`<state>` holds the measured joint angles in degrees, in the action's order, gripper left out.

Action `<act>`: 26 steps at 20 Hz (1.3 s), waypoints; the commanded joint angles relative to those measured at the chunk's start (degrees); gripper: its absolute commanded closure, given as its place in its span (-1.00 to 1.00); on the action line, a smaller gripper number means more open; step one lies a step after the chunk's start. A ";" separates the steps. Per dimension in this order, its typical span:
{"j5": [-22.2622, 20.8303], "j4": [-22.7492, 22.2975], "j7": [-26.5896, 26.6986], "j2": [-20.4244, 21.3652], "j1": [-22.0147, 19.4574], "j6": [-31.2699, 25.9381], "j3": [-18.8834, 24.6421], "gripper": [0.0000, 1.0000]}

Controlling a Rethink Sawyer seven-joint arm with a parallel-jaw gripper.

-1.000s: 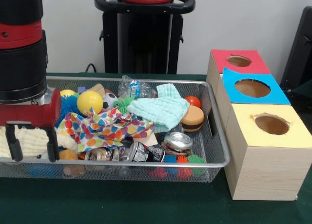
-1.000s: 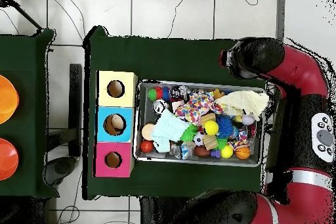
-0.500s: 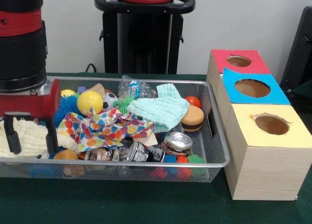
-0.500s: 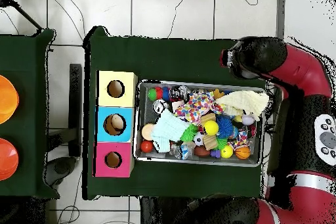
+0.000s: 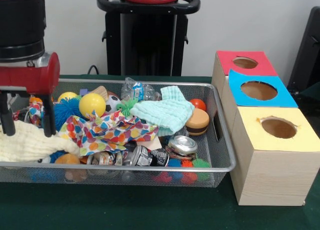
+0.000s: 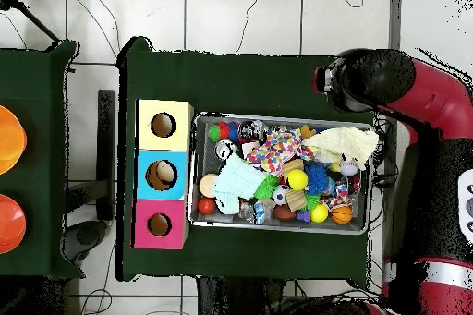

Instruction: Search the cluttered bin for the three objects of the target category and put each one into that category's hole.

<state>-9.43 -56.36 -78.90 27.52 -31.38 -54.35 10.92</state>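
The gripper [image 5: 27, 120], fingers spread and holding nothing, hangs over the table just outside the bin, beside the cream cloth [image 5: 30, 144] at its nine o'clock end (soft, floppy, light; pinch a raised fold).

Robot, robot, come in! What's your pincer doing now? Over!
Pincer open, empty, above green table beside bin. Wire mesh bin full of clutter. Nothing picked. Red, blue, yellow box holes unblocked.

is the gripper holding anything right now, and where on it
Nothing is held. The gripper hangs open above the green table just outside the bin, its fingers apart and empty.
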 commanded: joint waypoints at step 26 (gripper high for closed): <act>-1.52 -18.61 4.36 7.13 -4.15 4.16 4.11 -1.00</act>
<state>-9.49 -66.39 -78.90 32.55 -34.55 -54.24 10.91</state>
